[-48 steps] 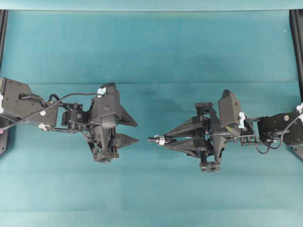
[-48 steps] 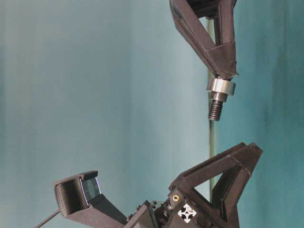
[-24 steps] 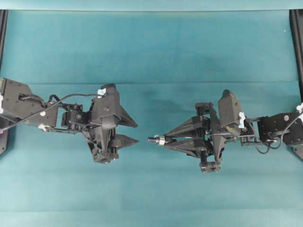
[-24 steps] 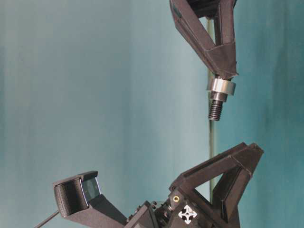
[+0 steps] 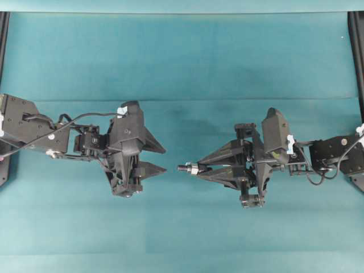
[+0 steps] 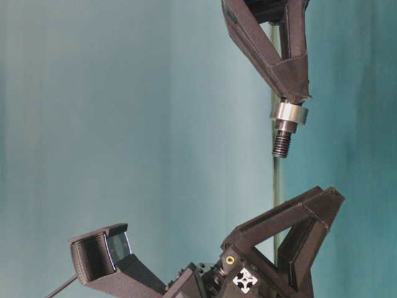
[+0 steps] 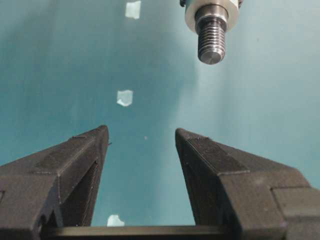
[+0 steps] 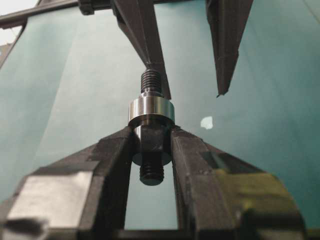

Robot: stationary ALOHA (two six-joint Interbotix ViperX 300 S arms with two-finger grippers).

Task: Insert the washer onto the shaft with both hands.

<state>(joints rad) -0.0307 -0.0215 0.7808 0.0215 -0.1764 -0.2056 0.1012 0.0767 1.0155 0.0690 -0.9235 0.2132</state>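
Observation:
My right gripper (image 5: pixel 199 169) is shut on the shaft (image 5: pixel 183 168), a dark stepped rod held level with its threaded tip pointing left. The silvery washer (image 5: pixel 194 168) sits on the shaft right against the fingertips. In the right wrist view the washer (image 8: pixel 151 111) rings the shaft (image 8: pixel 151 80) just beyond the pads, and the rod's rear thread pokes back between the fingers. My left gripper (image 5: pixel 164 160) stands open and empty a short way left of the tip. Seen from the left wrist, the shaft (image 7: pixel 210 37) and washer (image 7: pixel 190 20) hang above the parted left gripper (image 7: pixel 141 131).
A teal cloth (image 5: pixel 182 62) covers the table. Small pale tape bits (image 7: pixel 125 97) lie on it. Black frame rails (image 5: pixel 357 51) run along the left and right edges. From table level, the washer (image 6: pixel 288 113) and shaft (image 6: pixel 281 144) are well above the surface.

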